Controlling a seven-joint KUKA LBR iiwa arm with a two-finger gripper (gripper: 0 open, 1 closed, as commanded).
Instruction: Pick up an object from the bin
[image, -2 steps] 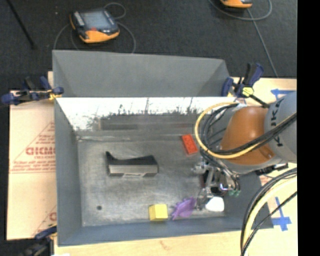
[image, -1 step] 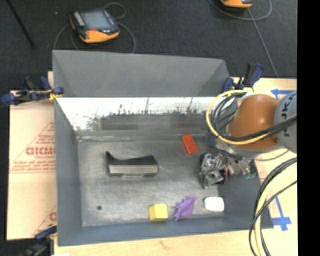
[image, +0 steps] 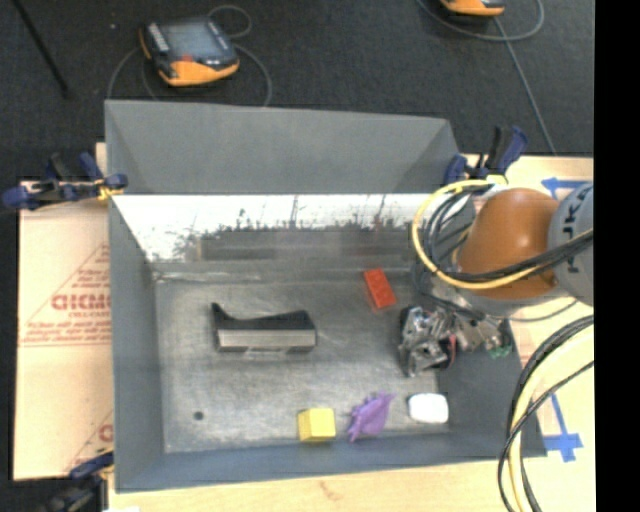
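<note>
My gripper hangs low over the right side of the bin floor, under the orange cover. Just below it lies a small white rounded block. To that block's left lies a purple toy figure. An orange-red rectangular block rests up and to the left of the gripper, near the back wall. I see nothing between the fingers.
A yellow cube sits near the front wall, left of the purple figure. A dark grey wedge-shaped tool lies in the left middle of the floor. Bare floor stretches between these things.
</note>
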